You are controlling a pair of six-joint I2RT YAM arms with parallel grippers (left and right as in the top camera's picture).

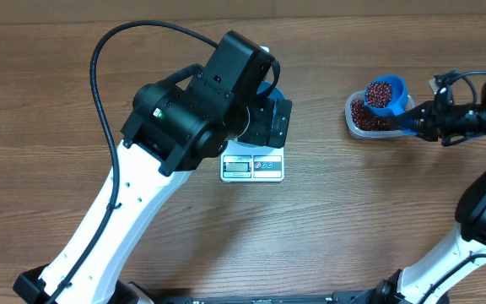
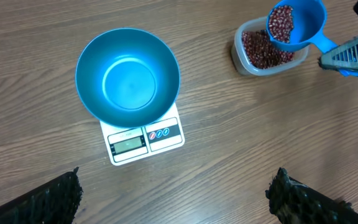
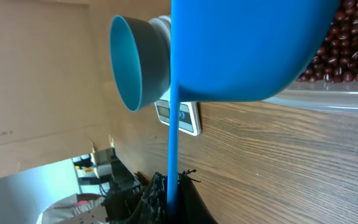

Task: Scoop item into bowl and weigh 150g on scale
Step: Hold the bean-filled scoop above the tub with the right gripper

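Step in hand: transfer of a load. My right pincer [image 2: 347, 57] is clamped on the handle of the blue scoop [image 2: 294, 23], which hangs above the clear tub [image 2: 253, 59] charged with beans [image 2: 283, 23]; more beans lie in the tub. My left pincer [image 2: 176, 190] stands fully open, gripping nothing, above the bowl [image 2: 127, 78]. The bowl is empty and rests on the scale [image 2: 145, 138], well apart from the tub on the worktop [image 2: 229, 155]. Next move, in my judgement: carry the scoop level to the bowl, then tip slowly. Count: one bowl, one scale, one scoop, one tub; beans too many to count.
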